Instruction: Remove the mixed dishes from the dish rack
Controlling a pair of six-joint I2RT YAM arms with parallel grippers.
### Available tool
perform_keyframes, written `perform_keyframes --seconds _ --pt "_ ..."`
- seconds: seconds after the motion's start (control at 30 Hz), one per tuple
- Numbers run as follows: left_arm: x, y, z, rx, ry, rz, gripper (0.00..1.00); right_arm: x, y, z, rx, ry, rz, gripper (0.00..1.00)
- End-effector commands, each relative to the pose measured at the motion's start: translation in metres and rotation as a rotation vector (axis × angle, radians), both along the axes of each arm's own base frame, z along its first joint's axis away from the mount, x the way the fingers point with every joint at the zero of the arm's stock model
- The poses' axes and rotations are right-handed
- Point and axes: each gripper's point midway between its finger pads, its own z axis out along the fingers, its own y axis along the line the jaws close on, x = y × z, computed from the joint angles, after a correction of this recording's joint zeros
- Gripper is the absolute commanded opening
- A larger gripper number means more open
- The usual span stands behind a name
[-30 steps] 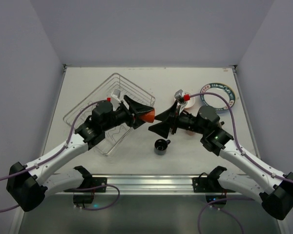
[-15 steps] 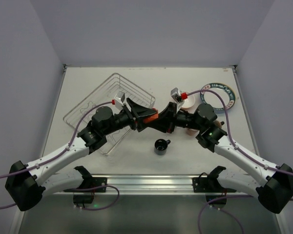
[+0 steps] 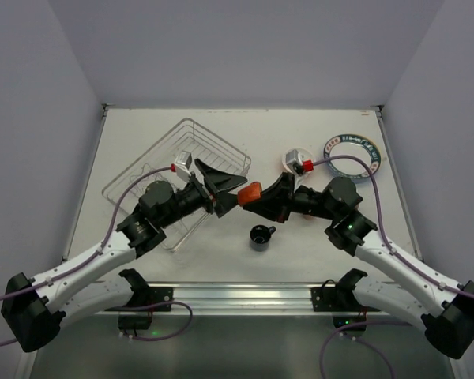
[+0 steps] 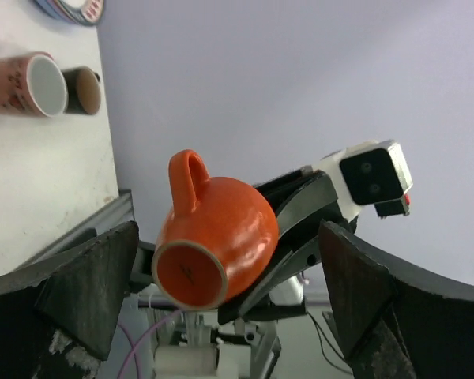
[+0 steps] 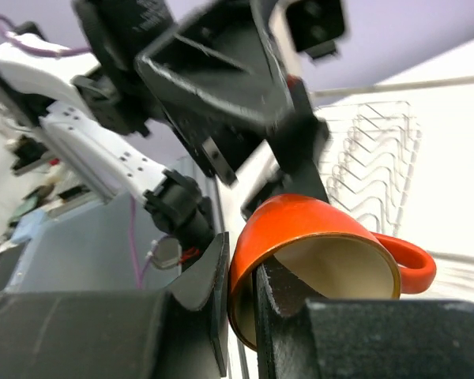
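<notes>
An orange mug [image 3: 251, 192], cream inside, hangs in the air between the two arms. My right gripper [image 3: 262, 199] is shut on its rim, one finger inside and one outside [image 5: 241, 272]. In the right wrist view the orange mug [image 5: 316, 229] lies on its side with its handle to the right. My left gripper [image 3: 231, 189] stands open around the mug's base [image 4: 191, 272], and its fingers [image 4: 87, 288] are apart from it. The silver wire dish rack [image 3: 186, 142] sits at the left, partly under the left arm, and only wire shows in it.
A black mug [image 3: 260, 236] stands on the table in front of the grippers. A pattern-rimmed plate [image 3: 352, 154] lies at the back right. A pink mug [image 4: 28, 83] and a brown mug [image 4: 83, 88] show side by side in the left wrist view.
The left gripper carried the orange mug to the right gripper, which shut on its rim. The left gripper then opened and let go.
</notes>
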Motion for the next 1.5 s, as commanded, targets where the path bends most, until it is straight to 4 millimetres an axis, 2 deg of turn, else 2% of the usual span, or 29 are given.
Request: perform_keyframes --seconds 0.0,0.03,0.07,0.1,0.13,0.2,0.23,0.27,0.33,0.37,0.43,0.47,0.5,0.6,0.63,0.7,0.8,0.83,0.9,0.93,1.1,1.17,1.23,1.37,1.47 --pt "0.022 0.027 0.003 0.114 -0.095 0.179 1.0 0.005 -0.018 0.003 -0.065 -0.057 -0.101 0.0" --pt "0.035 0.041 -0.004 0.208 -0.099 0.273 1.0 0.005 -0.024 -0.013 -0.13 -0.008 -0.131 0.0" --pt "0.039 0.051 -0.004 0.258 -0.106 0.323 1.0 0.004 -0.033 -0.01 -0.15 -0.035 -0.162 0.0" --pt "0.043 0.062 -0.008 0.316 -0.111 0.369 1.0 0.004 -0.039 -0.017 -0.191 -0.016 -0.192 0.0" --pt "0.05 0.081 -0.011 0.421 -0.132 0.449 1.0 0.012 -0.054 -0.04 -0.282 0.053 -0.288 0.0" --pt "0.049 0.104 -0.004 0.529 -0.221 0.509 1.0 0.017 -0.073 -0.048 -0.363 0.086 -0.386 0.0" --pt "0.05 0.115 0.004 0.551 -0.261 0.552 1.0 0.019 -0.09 -0.073 -0.472 0.155 -0.456 0.0" --pt "0.045 0.125 0.015 0.555 -0.309 0.575 1.0 0.019 -0.097 -0.072 -0.506 0.171 -0.489 0.0" --pt "0.041 0.14 0.025 0.635 -0.411 0.6 1.0 0.015 -0.117 -0.101 -0.645 0.276 -0.545 0.0" --pt "0.035 0.148 0.038 0.64 -0.455 0.616 1.0 0.019 -0.126 -0.101 -0.681 0.283 -0.595 0.0" --pt "0.032 0.161 0.04 0.752 -0.527 0.617 1.0 0.017 -0.129 -0.105 -0.722 0.284 -0.608 0.0" --pt "0.029 0.169 0.048 0.771 -0.543 0.634 1.0 0.013 -0.125 -0.102 -0.722 0.284 -0.575 0.0" --pt "0.026 0.177 0.039 0.853 -0.541 0.621 1.0 0.011 -0.125 -0.102 -0.735 0.292 -0.564 0.0" --pt "0.02 0.194 0.037 0.966 -0.578 0.618 1.0 0.014 -0.133 -0.118 -0.891 0.324 -0.566 0.0" --pt "0.019 0.196 0.036 0.986 -0.591 0.616 1.0 0.016 -0.141 -0.131 -0.979 0.339 -0.582 0.0" --pt "0.017 0.201 0.031 1.051 -0.627 0.592 1.0 0.025 -0.151 -0.131 -1.042 0.309 -0.636 0.0" --pt "0.015 0.206 0.023 1.105 -0.652 0.575 1.0 0.028 -0.148 -0.14 -1.098 0.265 -0.578 0.0" --pt "0.016 0.206 0.015 1.126 -0.65 0.568 1.0 0.019 -0.134 -0.141 -1.085 0.231 -0.452 0.0" --pt "0.017 0.208 0.009 1.149 -0.667 0.567 1.0 0.007 -0.124 -0.157 -1.138 0.14 -0.317 0.0" --pt "0.019 0.207 0.0 1.17 -0.666 0.558 1.0 0.004 -0.125 -0.159 -1.168 0.149 -0.304 0.0" --pt "0.024 0.207 -0.015 1.225 -0.67 0.543 1.0 0.001 -0.133 -0.178 -1.277 0.161 -0.26 0.0" --pt "0.025 0.206 -0.021 1.236 -0.669 0.535 1.0 -0.007 -0.15 -0.195 -1.364 0.197 -0.246 0.0" --pt "0.025 0.206 -0.023 1.236 -0.676 0.534 1.0 -0.011 -0.156 -0.205 -1.388 0.198 -0.243 0.0" --pt "0.025 0.203 -0.024 1.225 -0.693 0.525 1.0 -0.014 -0.159 -0.202 -1.374 0.189 -0.247 0.0" --pt "0.026 0.201 -0.024 1.226 -0.696 0.519 1.0 -0.016 -0.16 -0.214 -1.42 0.213 -0.217 0.0"
